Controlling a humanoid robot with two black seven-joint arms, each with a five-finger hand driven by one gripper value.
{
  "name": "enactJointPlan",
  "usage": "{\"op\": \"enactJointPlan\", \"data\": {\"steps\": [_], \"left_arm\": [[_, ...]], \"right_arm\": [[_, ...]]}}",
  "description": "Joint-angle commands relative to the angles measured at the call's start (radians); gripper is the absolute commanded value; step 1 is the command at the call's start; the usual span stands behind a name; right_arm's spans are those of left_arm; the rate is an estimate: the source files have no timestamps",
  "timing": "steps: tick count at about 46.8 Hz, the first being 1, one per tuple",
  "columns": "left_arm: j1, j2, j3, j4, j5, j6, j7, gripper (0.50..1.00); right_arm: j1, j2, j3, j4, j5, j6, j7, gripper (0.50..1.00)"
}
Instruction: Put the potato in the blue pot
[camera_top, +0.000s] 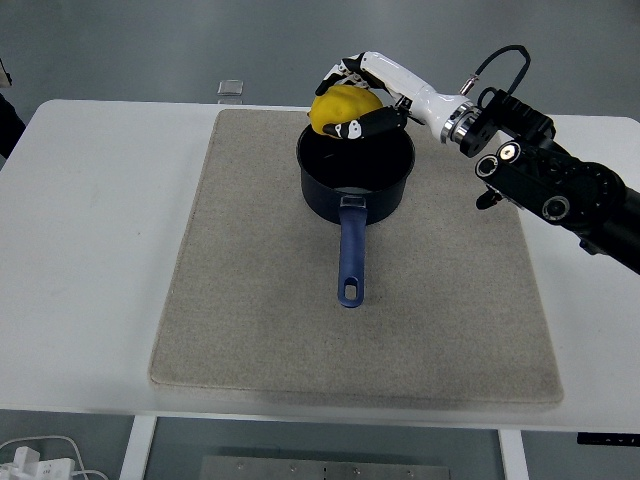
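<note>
A dark blue pot (356, 170) stands on the beige mat (260, 300), its blue handle (350, 255) pointing toward the near edge. My right hand (352, 100) is shut on the yellow potato (338, 108) and holds it in the air above the pot's far left rim. The fingers wrap over the potato's top and under its right side. The right arm (540, 175) reaches in from the right edge. The left arm is out of view.
The mat covers the middle of the white table (90, 250). A small clear block (231, 89) lies at the table's far edge. A white cable and plug (30, 460) show below the table at the bottom left.
</note>
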Motion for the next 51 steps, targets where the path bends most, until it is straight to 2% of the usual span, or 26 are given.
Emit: {"op": "enactJointPlan", "data": {"steps": [1, 24, 51], "left_arm": [[0.000, 0.000, 0.000, 0.000, 0.000, 0.000, 0.000, 0.999], [0.000, 0.000, 0.000, -0.003, 0.000, 0.000, 0.000, 0.999], [0.000, 0.000, 0.000, 0.000, 0.000, 0.000, 0.000, 0.999]], "right_arm": [[0.001, 0.021, -0.009, -0.018, 0.000, 0.000, 0.000, 0.500], [-0.002, 0.043, -0.009, -0.033, 0.000, -0.002, 0.000, 0.500], [-0.035, 0.055, -0.038, -0.121, -0.003, 0.000, 0.008, 0.500]]}}
